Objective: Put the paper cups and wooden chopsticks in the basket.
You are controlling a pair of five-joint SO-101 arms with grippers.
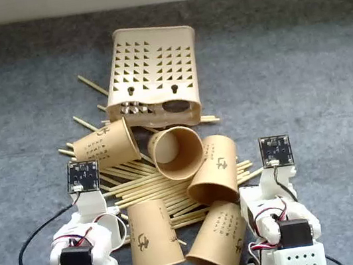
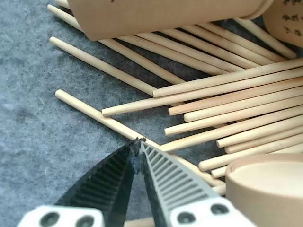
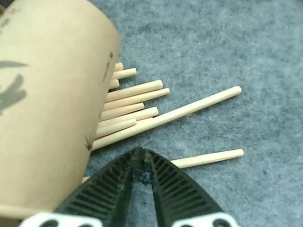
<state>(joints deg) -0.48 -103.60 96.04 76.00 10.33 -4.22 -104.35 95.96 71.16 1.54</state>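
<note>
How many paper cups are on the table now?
5 cups: one front-left of the basket, one open at centre, one right of it, two between the arms. A sixth may hide by the left arm.

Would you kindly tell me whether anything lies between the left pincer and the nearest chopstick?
Nothing visible does. The shut left pincer is right at a bare chopstick on the grey cloth; the nearest cup lies to one side.
</note>
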